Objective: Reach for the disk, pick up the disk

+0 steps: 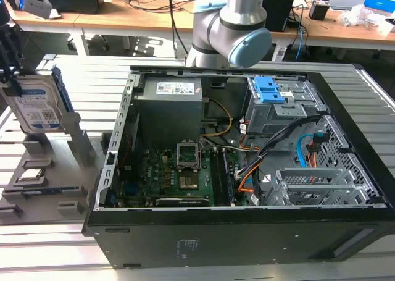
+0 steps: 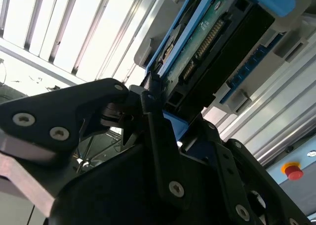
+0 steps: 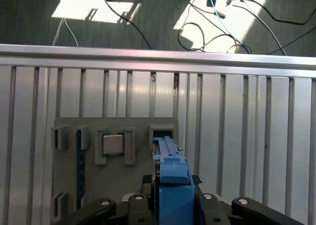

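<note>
The disk (image 1: 38,105) is seen at about ten o'clock in the exterior view. It is stood upright on edge above the grey holder (image 1: 58,182) and is well apart from the open computer case (image 1: 234,238) at the centre. It is shown as a flat, rectangular silver body with a white-and-blue label turned toward the camera. A bright blue bracket runs along its three o'clock edge.

In the second wrist view the disk (image 2: 207,42) is seen end-on: a strip of green circuit board and a row of connector pins are framed by the blue plastic. In the first wrist view the blue bracket edge (image 3: 170,170) is seen from above.

The hand (image 3: 170,201) is closed onto the disk, with a black finger (image 3: 103,205) pressed in from each flat side. Whether the lower edge of the disk touches the holder cannot be told.

A small square silver chip (image 1: 29,176) is seated in the holder, toward six o'clock from the disk. Holder and case are carried by the slatted metal desk (image 1: 92,77).
</note>
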Robot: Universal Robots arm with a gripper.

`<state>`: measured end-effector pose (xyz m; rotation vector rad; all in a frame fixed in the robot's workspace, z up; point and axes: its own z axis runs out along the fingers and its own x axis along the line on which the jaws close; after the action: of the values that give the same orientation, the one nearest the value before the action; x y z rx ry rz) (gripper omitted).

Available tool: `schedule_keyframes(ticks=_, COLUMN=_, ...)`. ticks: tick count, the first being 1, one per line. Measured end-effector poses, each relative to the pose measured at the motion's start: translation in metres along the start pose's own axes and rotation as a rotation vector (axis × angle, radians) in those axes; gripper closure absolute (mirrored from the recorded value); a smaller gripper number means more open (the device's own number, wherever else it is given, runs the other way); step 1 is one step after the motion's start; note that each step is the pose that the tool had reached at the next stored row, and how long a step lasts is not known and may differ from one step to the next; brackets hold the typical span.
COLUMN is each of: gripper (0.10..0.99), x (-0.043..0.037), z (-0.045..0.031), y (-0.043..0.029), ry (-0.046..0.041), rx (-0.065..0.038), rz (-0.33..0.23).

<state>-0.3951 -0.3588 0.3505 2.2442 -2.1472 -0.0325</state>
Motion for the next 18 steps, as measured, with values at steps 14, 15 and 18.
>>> schedule_keyframes(ticks=14, gripper=0.722, x=0.0003, z=-0.0274, y=-0.0005, ry=0.0, rx=-0.001, rz=0.0)
schedule_keyframes(ticks=15, gripper=0.722, x=0.0003, z=-0.0289, y=-0.0005, ry=-0.0001, rx=-0.001, rz=0.0)
schedule_keyframes(ticks=18, gripper=0.722, x=0.0004, z=-0.0347, y=-0.0007, ry=0.0, rx=-0.002, rz=0.0)
